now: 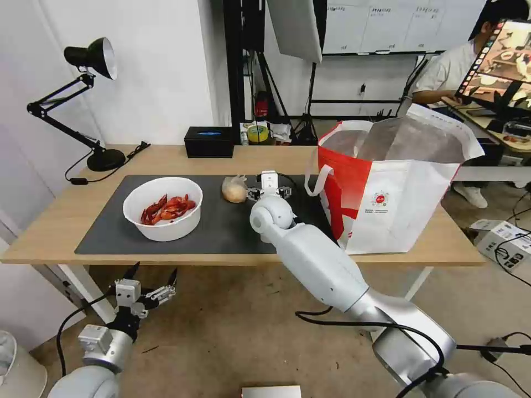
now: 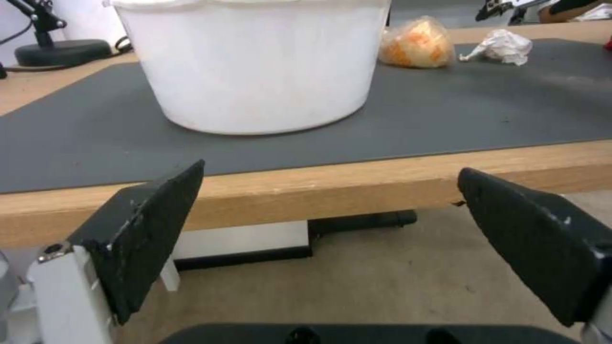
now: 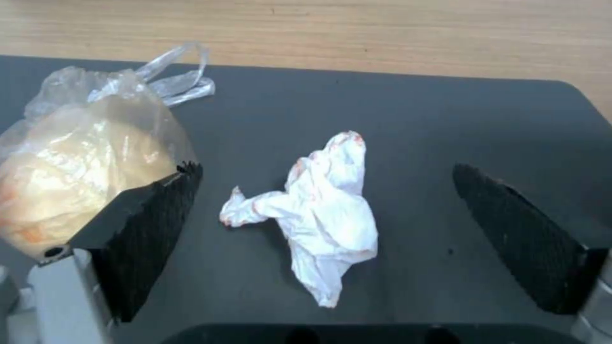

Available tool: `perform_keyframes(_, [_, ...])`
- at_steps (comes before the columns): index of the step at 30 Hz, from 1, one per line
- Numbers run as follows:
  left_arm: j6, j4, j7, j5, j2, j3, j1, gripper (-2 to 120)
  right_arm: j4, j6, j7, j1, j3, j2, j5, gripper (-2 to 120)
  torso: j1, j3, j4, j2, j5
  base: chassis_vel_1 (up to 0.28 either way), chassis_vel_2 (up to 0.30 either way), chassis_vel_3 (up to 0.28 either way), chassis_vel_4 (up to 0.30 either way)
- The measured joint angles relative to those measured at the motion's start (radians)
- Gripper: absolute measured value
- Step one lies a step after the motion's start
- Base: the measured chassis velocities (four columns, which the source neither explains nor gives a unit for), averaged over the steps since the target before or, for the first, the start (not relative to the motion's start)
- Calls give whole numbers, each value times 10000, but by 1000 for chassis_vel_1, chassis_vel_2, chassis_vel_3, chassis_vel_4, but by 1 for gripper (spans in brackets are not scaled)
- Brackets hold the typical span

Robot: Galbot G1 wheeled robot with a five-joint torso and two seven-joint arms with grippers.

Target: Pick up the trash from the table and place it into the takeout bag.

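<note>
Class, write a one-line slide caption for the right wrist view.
Open right gripper poised over crumpled white tissue on dark grey mat, beside small clear bag with beige lump.

Lab or studio workspace, softbox light [image 1: 296, 27] on a stand behind the table [image 1: 66, 221], whiteboard [image 1: 398, 25] on the back wall, monitor [image 1: 500, 63] on a neighbouring desk, cables [image 1: 517, 260] trailing across the bare floor, desk lamp [image 1: 91, 99].

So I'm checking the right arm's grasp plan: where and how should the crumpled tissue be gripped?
Grip the crumpled tissue across its bulky middle, coming forward and down at a slant. It lies loose on the dark mat, and the open right gripper hangs over it, one jaw on each side. Mind the small clear bag beside one jaw.
</note>
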Motion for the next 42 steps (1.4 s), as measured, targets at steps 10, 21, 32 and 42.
perform_keyframes(10, [-17, -2, 11, 101, -71, 92, 3, 100, -345, -208, -260, 198, 50, -11, 60, 100, 0, 0, 0, 0, 0, 0, 0, 0, 0])
perform_keyframes(21, [-23, -2, 14, 118, -53, 107, -7, 100, -757, -424, -540, 333, 136, 90, 60, 100, 0, 0, 0, -1, 0, 0, 0, 0, 0])
perform_keyframes(32, [-42, -54, 23, 161, -108, 120, 54, 100, -823, -678, -685, 375, 122, 73, 43, 100, 0, 0, 0, -1, 0, 0, 0, 0, 0])
perform_keyframes(42, [-68, -195, 32, 220, -186, 35, 250, 100, -842, -797, -785, 304, 101, 39, 25, 100, 0, 0, 0, 0, 0, 0, 0, 0, 0])
